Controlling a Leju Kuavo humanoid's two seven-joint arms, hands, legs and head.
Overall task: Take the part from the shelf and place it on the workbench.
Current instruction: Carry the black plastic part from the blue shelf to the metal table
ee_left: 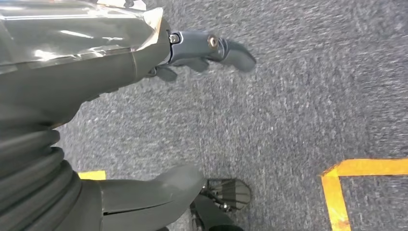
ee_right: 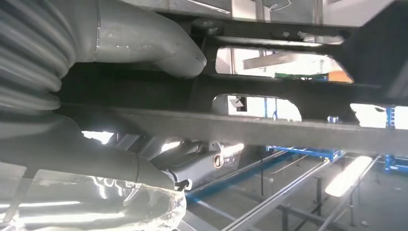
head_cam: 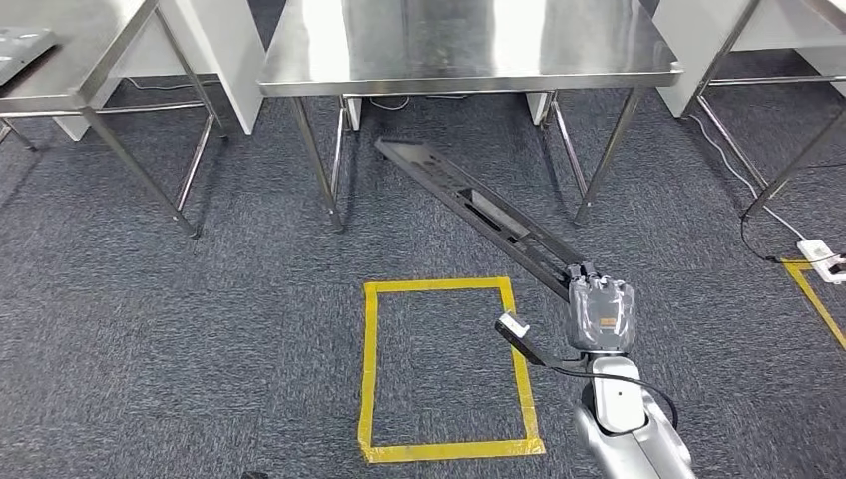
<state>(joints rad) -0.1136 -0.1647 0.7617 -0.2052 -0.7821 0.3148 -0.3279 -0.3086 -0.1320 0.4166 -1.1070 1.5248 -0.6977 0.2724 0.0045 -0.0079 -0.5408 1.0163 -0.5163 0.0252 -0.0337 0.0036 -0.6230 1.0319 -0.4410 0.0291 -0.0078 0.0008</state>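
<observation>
Head view: right robot hand (head_cam: pixel 600 311) low and right of centre, at the end of a silver arm, closed around the near end of a long flat black plastic part with cut-out slots (head_cam: pixel 469 203). Part held in the air, slanting away from the robot hand toward the upper left, far end reaching under the front edge of a shiny stainless steel surface on thin legs (head_cam: pixel 469 45). Below the part, dark grey carpet floor (head_cam: pixel 180 329) with a rectangle of yellow tape (head_cam: pixel 371 369) just left of the robot hand. Second steel table (head_cam: pixel 70 60) at the far left, white power strip with cable (head_cam: pixel 820 257) on the floor at the right edge.

Right wrist view: thick grey thumb (ee_right: pixel 159 43) on one side of the black part (ee_right: pixel 288 130), darker fingers (ee_right: pixel 202 163) on the other side, so grasp firm around it.

Left wrist view: left robot hand (ee_left: pixel 159 120) hanging over the carpet, holding nothing, dark fingers (ee_left: pixel 211 50) and grey thumb (ee_left: pixel 159 190) well apart. Corner of yellow tape (ee_left: pixel 337 178) on the carpet near it.
</observation>
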